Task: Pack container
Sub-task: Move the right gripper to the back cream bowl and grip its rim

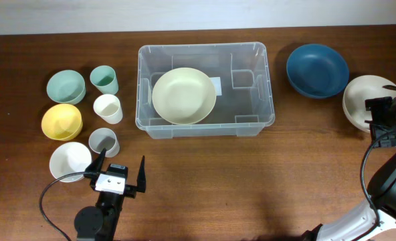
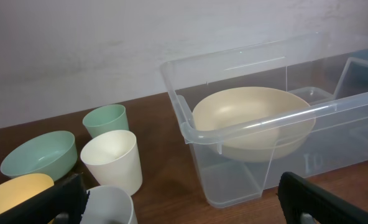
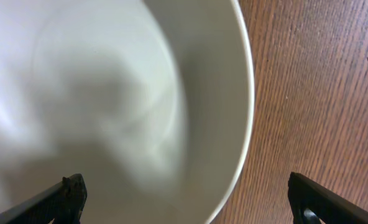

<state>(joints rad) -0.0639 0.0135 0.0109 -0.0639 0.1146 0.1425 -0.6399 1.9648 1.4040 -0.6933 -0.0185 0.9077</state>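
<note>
Sitting at the table's (image 1: 205, 184) middle with a cream bowl (image 1: 183, 96) inside, the container (image 1: 205, 47) looks light, stiff and slick, best taken by its rim, while left gripper (image 1: 123, 158) and right gripper (image 3: 187, 196) both gape empty.

Worktop (image 1: 205, 174): dark brown wood-grain surface. Wall (image 2: 109, 43): plain off-white, directly behind the far worktop edge.
</note>
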